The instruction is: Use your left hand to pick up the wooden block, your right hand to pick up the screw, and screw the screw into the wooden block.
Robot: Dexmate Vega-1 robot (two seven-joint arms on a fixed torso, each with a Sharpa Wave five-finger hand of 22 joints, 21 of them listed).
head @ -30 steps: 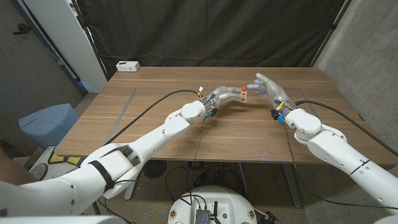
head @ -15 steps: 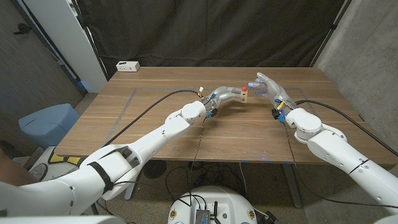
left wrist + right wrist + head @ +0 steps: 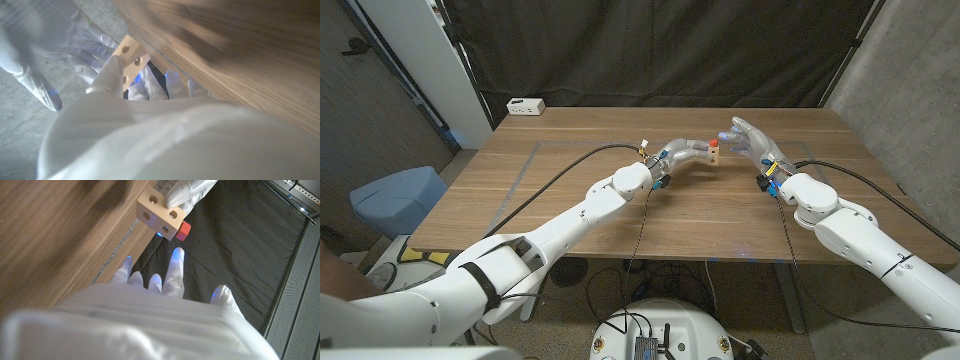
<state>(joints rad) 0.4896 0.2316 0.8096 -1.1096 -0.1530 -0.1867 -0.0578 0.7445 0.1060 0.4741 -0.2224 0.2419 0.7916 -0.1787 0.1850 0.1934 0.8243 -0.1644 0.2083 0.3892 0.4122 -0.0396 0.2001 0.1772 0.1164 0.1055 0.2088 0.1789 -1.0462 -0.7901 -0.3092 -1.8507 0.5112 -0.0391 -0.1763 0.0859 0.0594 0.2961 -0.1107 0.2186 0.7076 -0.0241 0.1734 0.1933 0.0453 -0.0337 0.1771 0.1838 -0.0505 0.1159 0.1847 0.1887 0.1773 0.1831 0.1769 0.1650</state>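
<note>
Head view: left hand (image 3: 685,153) holds wooden block (image 3: 714,152) clamped in its fingers, raised above the worktop (image 3: 570,190) toward its far edge. Red screw (image 3: 183,229) seated in block; right hand (image 3: 752,139) beside it, fingers apart, probably regripping.

Wooden table (image 3: 570,215), brown plank grain, pale rectangular outline marked on the top. White box (image 3: 525,106) sits at the far left corner, near the edge. Black cables (image 3: 565,165) run from the arms across the top and drop over the near edge. Table edge also shows in both wrist views (image 3: 240,45) (image 3: 55,230).
</note>
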